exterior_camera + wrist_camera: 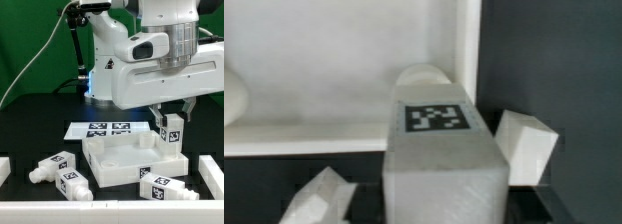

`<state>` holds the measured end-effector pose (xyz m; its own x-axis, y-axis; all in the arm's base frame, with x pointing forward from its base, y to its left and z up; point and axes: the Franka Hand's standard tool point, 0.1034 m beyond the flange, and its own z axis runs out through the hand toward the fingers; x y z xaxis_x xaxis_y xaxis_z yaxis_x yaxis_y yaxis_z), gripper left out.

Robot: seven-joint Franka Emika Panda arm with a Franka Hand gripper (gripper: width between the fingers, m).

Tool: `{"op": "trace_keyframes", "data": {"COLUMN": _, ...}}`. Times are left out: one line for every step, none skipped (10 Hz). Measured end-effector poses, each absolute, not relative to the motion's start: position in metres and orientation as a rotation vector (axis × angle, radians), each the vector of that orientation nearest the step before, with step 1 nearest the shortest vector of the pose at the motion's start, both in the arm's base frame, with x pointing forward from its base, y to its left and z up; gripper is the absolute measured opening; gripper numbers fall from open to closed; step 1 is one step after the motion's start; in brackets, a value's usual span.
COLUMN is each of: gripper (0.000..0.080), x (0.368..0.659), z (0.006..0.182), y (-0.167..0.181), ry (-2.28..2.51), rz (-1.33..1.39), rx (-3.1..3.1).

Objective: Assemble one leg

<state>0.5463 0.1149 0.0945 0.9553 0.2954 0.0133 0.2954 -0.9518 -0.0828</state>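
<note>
PANDA ARM, LEG IN HAND: the gripper is clamped on one upright leg right of centre in the exterior view, at the near right corner of the square white tabletop; its fingers press the leg's sides. Whether the peg sits in a hole is hidden. A slight misalignment could jam the peg or twist the leg in the grip. Counted: four legs, one held; a loose leg and its neighbour lower left; a front leg lower right; one tabletop; one marker board.
</note>
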Motion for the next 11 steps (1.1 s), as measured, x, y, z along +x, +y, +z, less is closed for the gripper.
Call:
{"op": "trace_keyframes", "data": {"gripper": 0.0280, "x": 0.5463, "z": 0.0945, "y": 0.1150, "ry": -0.438, "rz": 0.000, "rx": -3.026}}
{"op": "trace_keyframes", "data": {"gripper": 0.0280, "x": 0.5463, "z": 0.0945, "y": 0.1150, "ry": -0.441, "rz": 0.000, "rx": -3.026}}
{"op": "trace_keyframes", "data": {"gripper": 0.0280, "x": 0.5462, "z": 0.0944, "y": 0.1153, "ry": -0.405, "rz": 0.001, "rx": -3.029}}
{"op": "trace_keyframes", "data": {"gripper": 0.0280, "x": 0.5459, "z": 0.0943, "y": 0.1163, "ry": -0.263, "rz": 0.008, "rx": -3.043}}
{"op": "trace_keyframes", "data": {"gripper": 0.0281, "x": 0.5458, "z": 0.0942, "y": 0.1166, "ry": -0.166, "rz": 0.013, "rx": -3.050}}
{"op": "trace_keyframes", "data": {"gripper": 0.0281, "x": 0.5453, "z": 0.0934, "y": 0.1179, "ry": -0.056, "rz": 0.020, "rx": -3.052}}
{"op": "trace_keyframes", "data": {"gripper": 0.0281, "x": 0.5451, "z": 0.0933, "y": 0.1211, "ry": 0.100, "rz": 0.025, "rx": -3.047}}
{"op": "trace_keyframes", "data": {"gripper": 0.0281, "x": 0.5450, "z": 0.0930, "y": 0.1228, "ry": 0.222, "rz": 0.025, "rx": -3.033}}
{"op": "trace_keyframes", "data": {"gripper": 0.0281, "x": 0.5450, "z": 0.0925, "y": 0.1235, "ry": 0.381, "rz": 0.027, "rx": -3.004}}
{"op": "trace_keyframes", "data": {"gripper": 0.0281, "x": 0.5456, "z": 0.0923, "y": 0.1236, "ry": 0.525, "rz": 0.009, "rx": -2.965}}
{"op": "trace_keyframes", "data": {"gripper": 0.0281, "x": 0.5451, "z": 0.0920, "y": 0.1247, "ry": 0.686, "rz": -0.017, "rx": -2.917}}
